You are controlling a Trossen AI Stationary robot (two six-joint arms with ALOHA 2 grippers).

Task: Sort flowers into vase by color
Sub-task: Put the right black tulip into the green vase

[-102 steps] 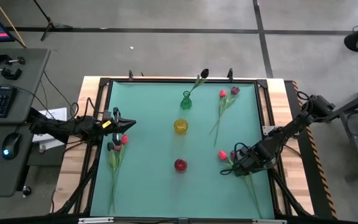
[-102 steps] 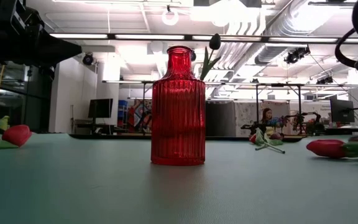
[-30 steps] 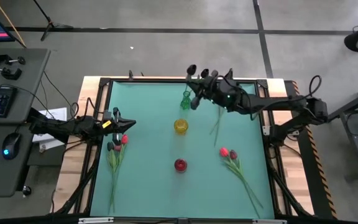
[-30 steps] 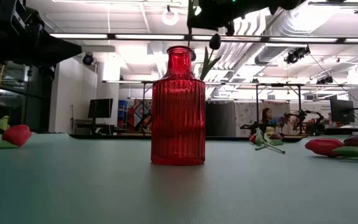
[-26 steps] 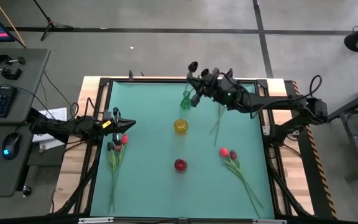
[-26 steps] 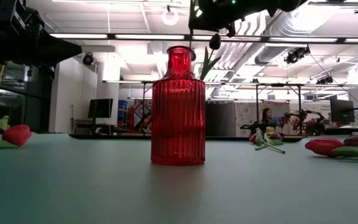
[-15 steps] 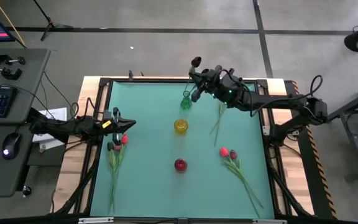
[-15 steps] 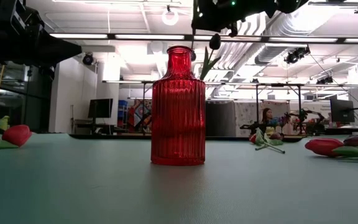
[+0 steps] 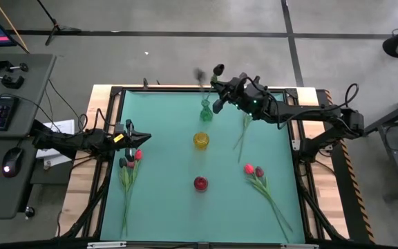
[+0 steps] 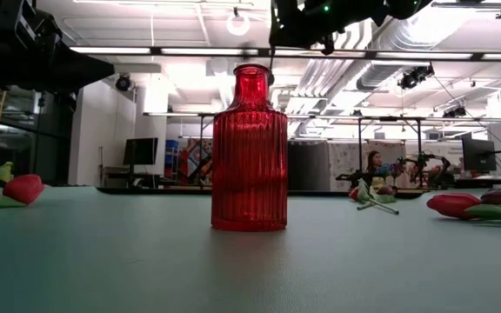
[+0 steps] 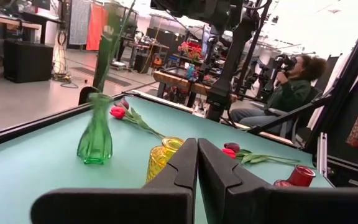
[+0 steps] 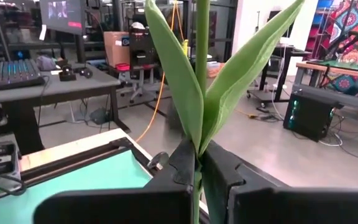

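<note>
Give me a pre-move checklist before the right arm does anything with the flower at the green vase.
1. Right gripper shut on the flower stem: ok.
2. Stem base in the green vase: cannot tell; in the left wrist view the stem rises above the vase mouth, blurred.
3. Green vase upright: ok in the left wrist view.
4. Yellow vase and red vase stand apart from the green one: ok.
5. Left gripper parked at the table's left edge, fingers shut, away from the vases: ok.
6. Flower head colour: dark, nearly black.
</note>
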